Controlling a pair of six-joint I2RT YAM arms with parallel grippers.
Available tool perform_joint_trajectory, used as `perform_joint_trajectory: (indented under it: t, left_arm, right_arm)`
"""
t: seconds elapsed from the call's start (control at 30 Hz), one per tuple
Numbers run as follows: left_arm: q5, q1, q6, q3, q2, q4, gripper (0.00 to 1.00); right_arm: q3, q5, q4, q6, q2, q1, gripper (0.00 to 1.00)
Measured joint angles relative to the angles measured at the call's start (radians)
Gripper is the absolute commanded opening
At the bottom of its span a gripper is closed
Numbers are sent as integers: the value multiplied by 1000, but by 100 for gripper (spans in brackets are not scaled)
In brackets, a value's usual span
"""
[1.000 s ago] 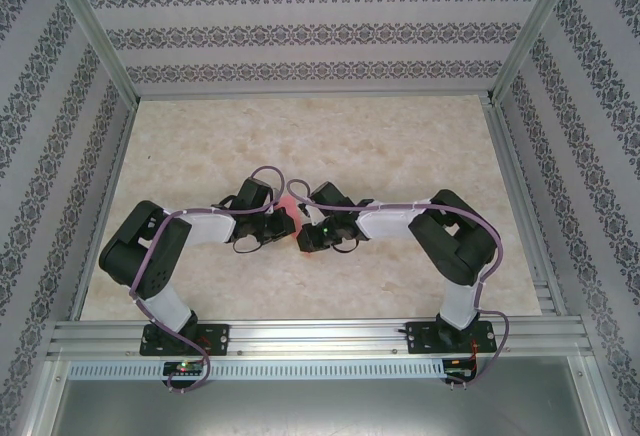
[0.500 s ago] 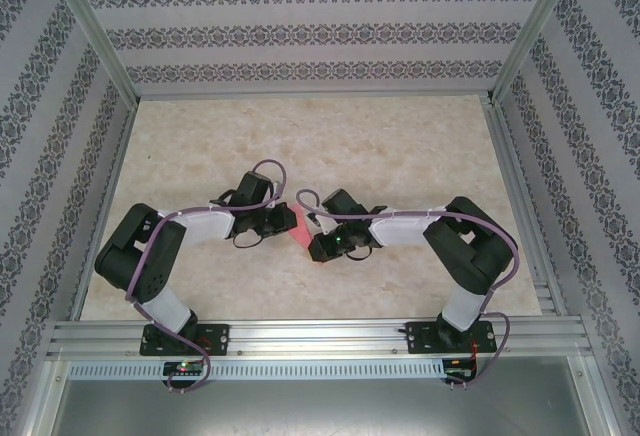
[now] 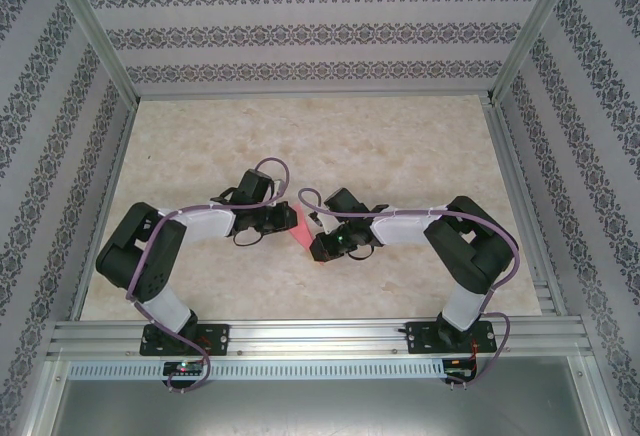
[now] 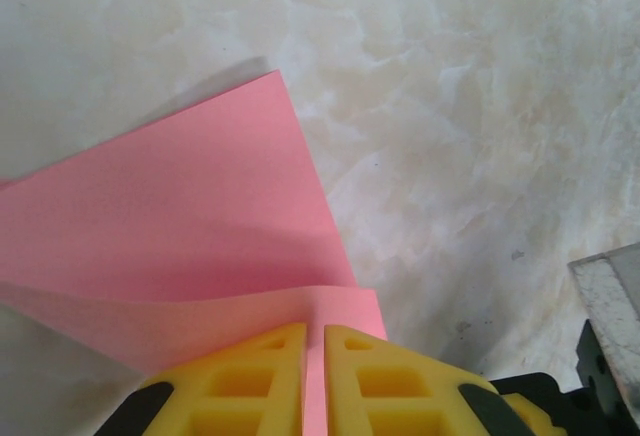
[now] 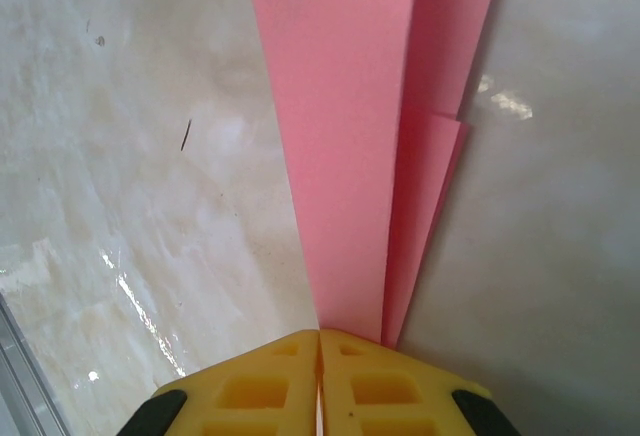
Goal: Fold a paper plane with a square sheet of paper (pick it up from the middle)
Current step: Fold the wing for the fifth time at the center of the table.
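Drawn apart since earlier, left claw (image 4: 314, 344) and right claw (image 5: 319, 346) both pinch 1 folded pink paper (image 4: 200, 216).

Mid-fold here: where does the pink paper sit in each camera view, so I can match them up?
Top external: pink paper, a small sliver at table centre, between the left gripper and right gripper.
Left wrist: pink paper spreads across the lower left, pinched in the left gripper.
Right wrist: pink paper, a long folded strip running from top centre into the right gripper.
Shared landmark: the marbled table top beneath it.
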Motion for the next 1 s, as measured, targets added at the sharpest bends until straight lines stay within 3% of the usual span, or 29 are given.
perform_joint_trajectory:
  t: [0.8,1.0]
  left_arm:
    - [2,0,66,18,72,14,13]
    - [5,0,66,27,80,14,13]
  right_arm:
    - [0,-11,-4,-16,3,0,10]
    - [0,18,-28,11,-37,0,16]
